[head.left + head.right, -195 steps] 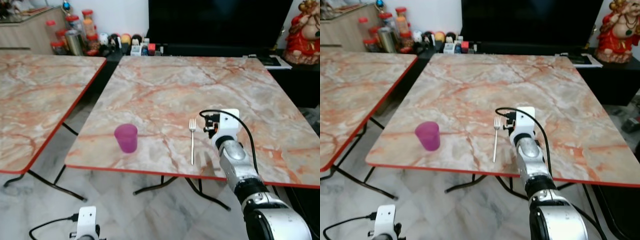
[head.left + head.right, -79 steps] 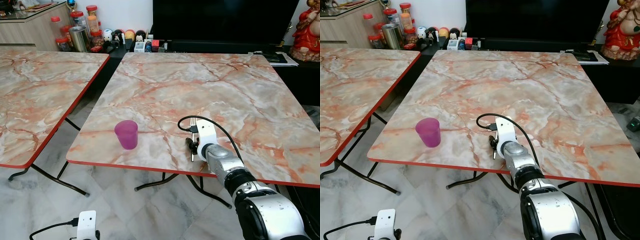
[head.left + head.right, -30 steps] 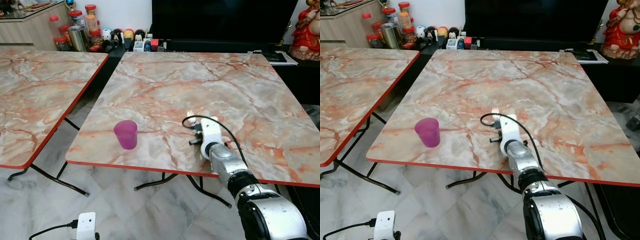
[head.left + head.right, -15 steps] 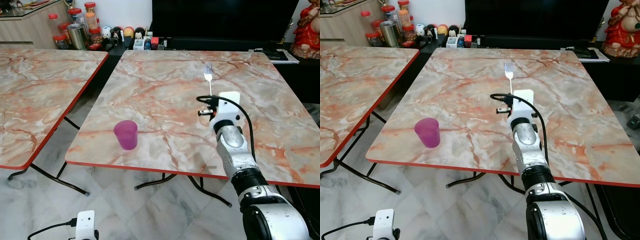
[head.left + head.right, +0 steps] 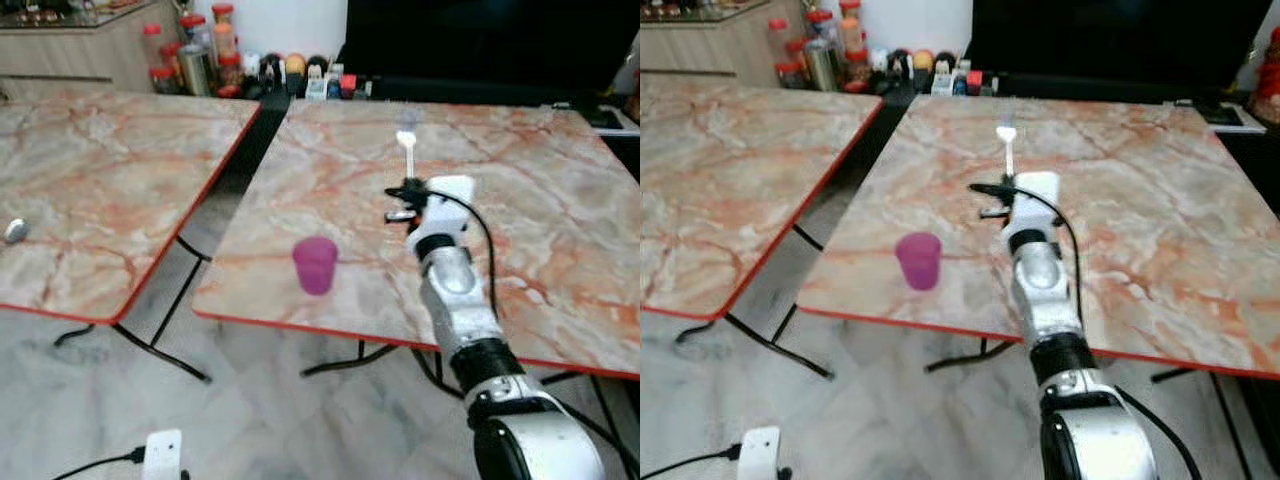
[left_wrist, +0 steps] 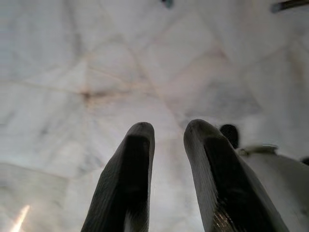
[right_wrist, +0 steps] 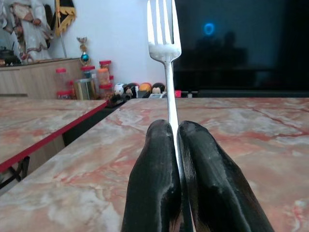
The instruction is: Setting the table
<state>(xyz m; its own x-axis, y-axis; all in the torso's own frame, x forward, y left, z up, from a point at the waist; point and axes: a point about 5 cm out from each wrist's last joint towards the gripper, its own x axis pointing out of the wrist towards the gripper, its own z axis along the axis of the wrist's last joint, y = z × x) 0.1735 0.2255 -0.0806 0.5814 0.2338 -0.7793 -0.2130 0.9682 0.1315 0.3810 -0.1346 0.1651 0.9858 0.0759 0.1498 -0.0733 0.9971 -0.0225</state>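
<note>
- Compared with 0.5 s ago, the whole head view has shifted: the near table (image 5: 560, 240) and the purple cup (image 5: 316, 264) sit further toward the right of the picture, and more of the second table (image 5: 100, 190) on the robot's left is in view. This is camera movement, not movement of the objects.
- The right gripper (image 7: 175, 133) remains raised above the near table, as it was 0.5 s ago; 2.6 s ago it was down at the tabletop near the front edge.
- The right gripper's 2 black fingers (image 7: 152, 183) are pressed together on the handle of the fork (image 7: 165, 53). The fork stands out beyond the fingertips, tines pointing away from the robot.
- In the head view the fork (image 5: 406, 140) is off the tabletop, above the middle of the near table, and appears blurred.
- The left gripper (image 6: 166, 133) hangs low over the pale tiled floor (image 6: 87, 63); its 2 fingers are parted with a narrow gap and hold nothing.
- The purple cup stands upright near the front edge of the near table, to the left of the right arm and well apart from the fork.
- A small round grey object (image 5: 15, 231) lies on the second table.
- Jars and small items (image 5: 215, 50) line the low unit behind both tables, beside a dark screen (image 5: 480, 40).
- A gap of floor separates the 2 tables.
- Nothing stands between the fork and the tabletop beneath it.
</note>
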